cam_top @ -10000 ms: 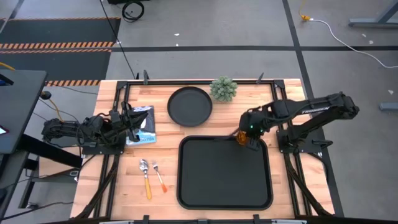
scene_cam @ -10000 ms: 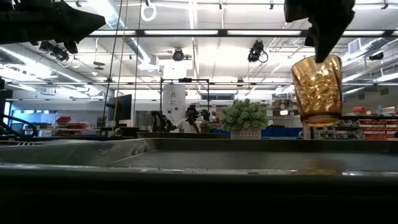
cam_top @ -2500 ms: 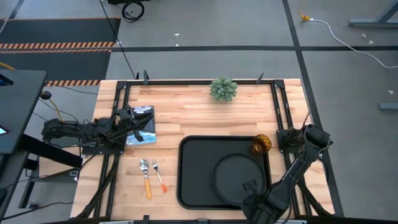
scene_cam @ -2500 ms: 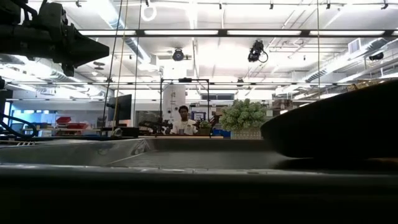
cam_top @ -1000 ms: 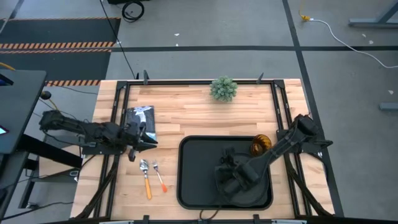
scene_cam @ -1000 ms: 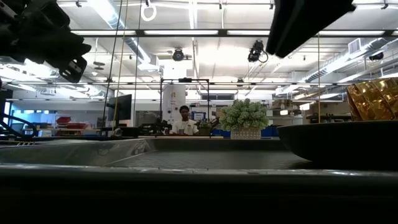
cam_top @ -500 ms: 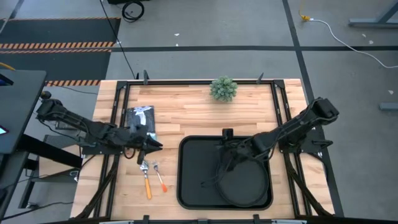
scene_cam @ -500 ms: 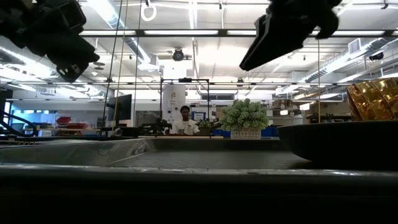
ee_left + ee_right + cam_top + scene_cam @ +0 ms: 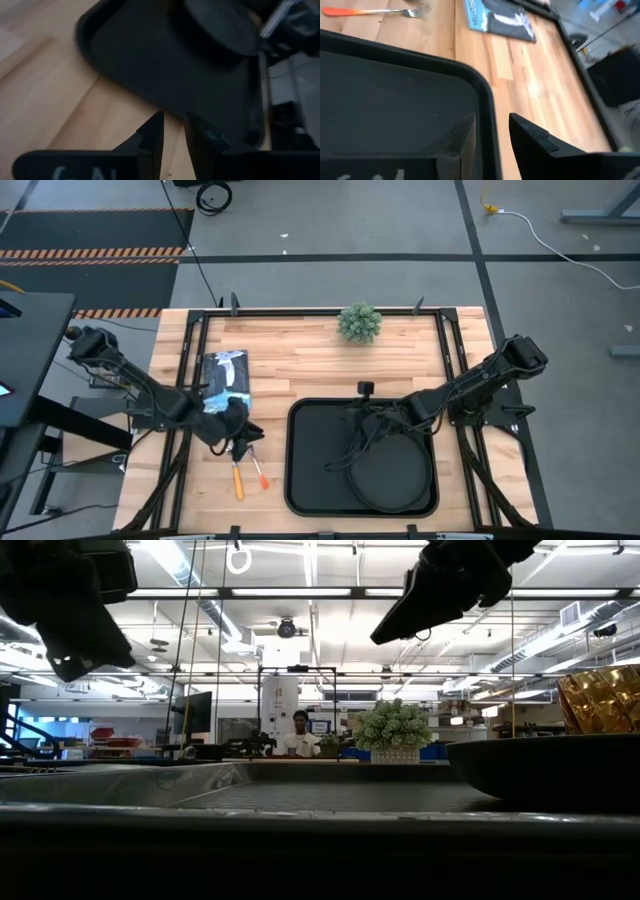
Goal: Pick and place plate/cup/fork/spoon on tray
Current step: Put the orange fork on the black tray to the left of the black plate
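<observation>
The black tray (image 9: 318, 450) lies on the wooden table, and the round black plate (image 9: 395, 480) rests flat in its near right part. Behind the plate in the low view, the amber cup (image 9: 600, 700) stands upright. Left of the tray lie the spoon (image 9: 237, 478) and the fork (image 9: 258, 472), both flat on the wood. My left gripper (image 9: 240, 440) hovers over their bowl and tine ends, slightly open and holding nothing (image 9: 173, 131). My right gripper (image 9: 362, 402) hangs above the tray's far part, open and holding nothing (image 9: 492, 131).
A small potted plant (image 9: 359, 322) stands at the far edge. A blue booklet (image 9: 225, 375) lies on the wood at the left, beyond the cutlery. A person stands in the room far behind the table (image 9: 300, 735).
My left gripper has swung toward the table's near edge and the tray, coming down over the spoon and fork. My right gripper has drawn back from over the plate toward the tray's far edge and risen. The plate stays flat on the tray.
</observation>
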{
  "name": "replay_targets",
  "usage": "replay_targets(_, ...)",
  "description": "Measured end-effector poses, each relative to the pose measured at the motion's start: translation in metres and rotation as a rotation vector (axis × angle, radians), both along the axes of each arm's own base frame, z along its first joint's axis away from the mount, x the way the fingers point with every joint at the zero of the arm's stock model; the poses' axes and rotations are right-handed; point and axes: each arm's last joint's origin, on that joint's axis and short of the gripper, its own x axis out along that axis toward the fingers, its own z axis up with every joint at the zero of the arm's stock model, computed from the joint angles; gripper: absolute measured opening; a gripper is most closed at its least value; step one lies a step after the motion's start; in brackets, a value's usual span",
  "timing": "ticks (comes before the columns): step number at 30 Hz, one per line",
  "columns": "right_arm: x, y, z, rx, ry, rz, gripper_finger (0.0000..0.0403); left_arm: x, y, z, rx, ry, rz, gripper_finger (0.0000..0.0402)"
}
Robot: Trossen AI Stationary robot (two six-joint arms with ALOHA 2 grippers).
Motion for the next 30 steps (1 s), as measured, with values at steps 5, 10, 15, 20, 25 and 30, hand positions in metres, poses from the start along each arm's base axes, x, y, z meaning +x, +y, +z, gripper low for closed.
replay_targets(5, 0.009, -0.010, 0.006, -0.095, -0.019, 0.067, 0.0126, 0.004, -0.004, 0.002, 0.020, 0.088, 0.136, 0.0084)
replay_targets(10, 0.021, -0.034, 0.011, -0.128, -0.037, 0.176, 0.0126, 0.012, -0.009, 0.003, -0.015, 0.104, 0.250, 0.0084)
replay_targets(15, 0.031, -0.065, 0.015, -0.076, -0.071, 0.264, 0.0126, 0.025, -0.020, 0.002, -0.060, 0.125, 0.299, 0.0071)
replay_targets(20, 0.033, -0.087, 0.015, -0.049, -0.071, 0.275, 0.0126, 0.036, -0.039, -0.001, -0.101, 0.148, 0.318, 0.0048)
replay_targets(25, 0.034, -0.099, 0.017, -0.135, -0.071, 0.332, 0.0126, 0.041, -0.054, -0.001, -0.120, 0.202, 0.371, 0.0035)
replay_targets(30, 0.038, -0.123, 0.025, -0.188, -0.147, 0.339, 0.0125, 0.044, -0.058, 0.004, -0.105, 0.299, 0.513, 0.0034)
